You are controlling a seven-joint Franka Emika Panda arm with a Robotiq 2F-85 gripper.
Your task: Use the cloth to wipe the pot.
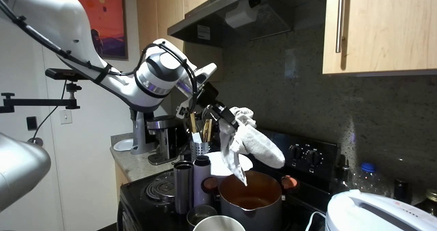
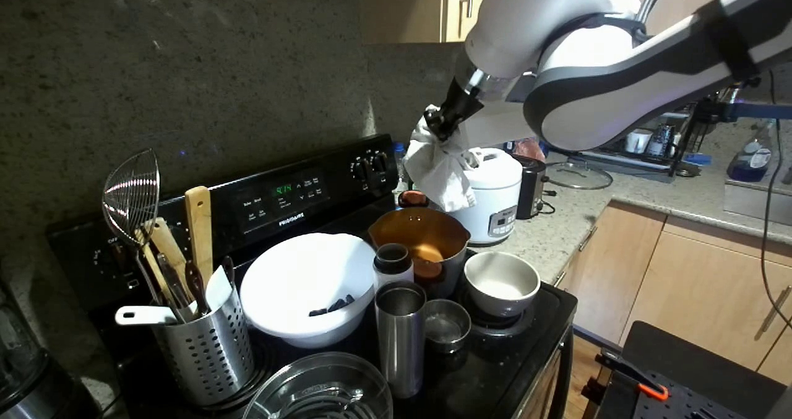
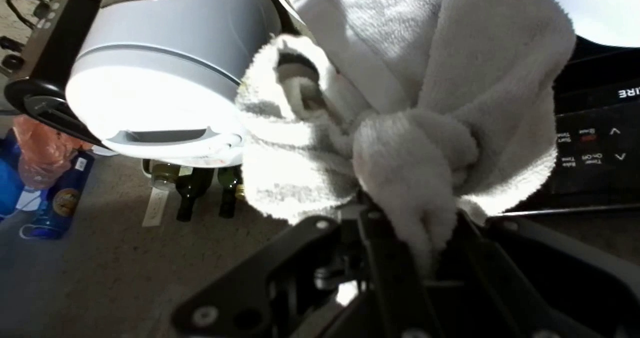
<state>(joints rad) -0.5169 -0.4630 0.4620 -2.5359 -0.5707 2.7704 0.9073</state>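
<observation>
The white cloth [image 1: 261, 145] is bunched and hangs from my gripper [image 1: 233, 118]. In an exterior view its lower tip overlaps the pot's opening, and it also shows in an exterior view [image 2: 436, 165]. The grey pot [image 1: 252, 219] has an orange-brown inside and stands on the stove; it also shows in an exterior view [image 2: 424, 230]. My gripper [image 2: 442, 127] is above the pot, tilted downward. In the wrist view the fingers [image 3: 417, 215] are closed around a fold of the cloth [image 3: 480, 58]. The cloth fills the middle there and hides the pot.
A white bowl [image 2: 297, 283], a steel tumbler [image 2: 401, 345], a lilac bottle [image 1: 202, 183] and a cream bowl [image 2: 502, 283] stand around the pot. A white rice cooker [image 2: 495, 184] and utensil holder [image 2: 204, 357] are farther off. The range hood [image 1: 211, 16] hangs above.
</observation>
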